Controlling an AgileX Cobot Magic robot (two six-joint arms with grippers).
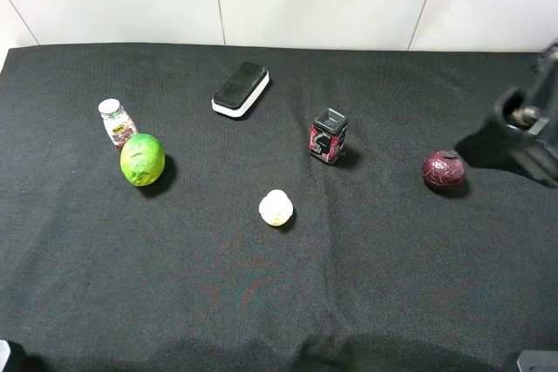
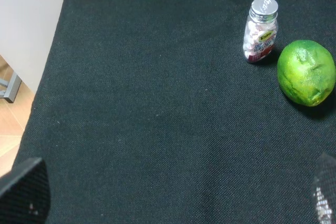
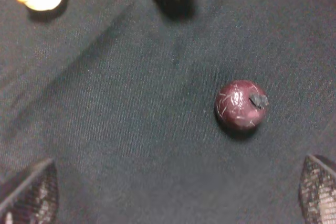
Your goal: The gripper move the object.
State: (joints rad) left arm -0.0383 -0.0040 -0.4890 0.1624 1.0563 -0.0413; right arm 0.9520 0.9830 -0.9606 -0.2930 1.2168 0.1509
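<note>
The bright green mottled fruit [image 1: 142, 159] lies on the black cloth at the left, just in front of a small bottle; it also shows in the left wrist view [image 2: 306, 72]. My left gripper [image 2: 173, 198] is open and empty, with its fingertips [image 2: 23, 192] at the frame's edges and the fruit well ahead and off to one side. My right gripper [image 1: 521, 121] hovers at the right edge, beside the dark maroon ball [image 1: 444, 171]. In the right wrist view the right gripper [image 3: 173, 192] is open and empty, with the maroon ball [image 3: 241, 105] ahead of it.
A small silver-capped bottle [image 1: 117, 122] stands touching or nearly touching the fruit. A black-and-white eraser block [image 1: 241, 89] lies at the back, a red-and-black box [image 1: 328, 136] at centre right, and a pale yellowish ball [image 1: 275, 207] in the middle. A white wall runs behind the table.
</note>
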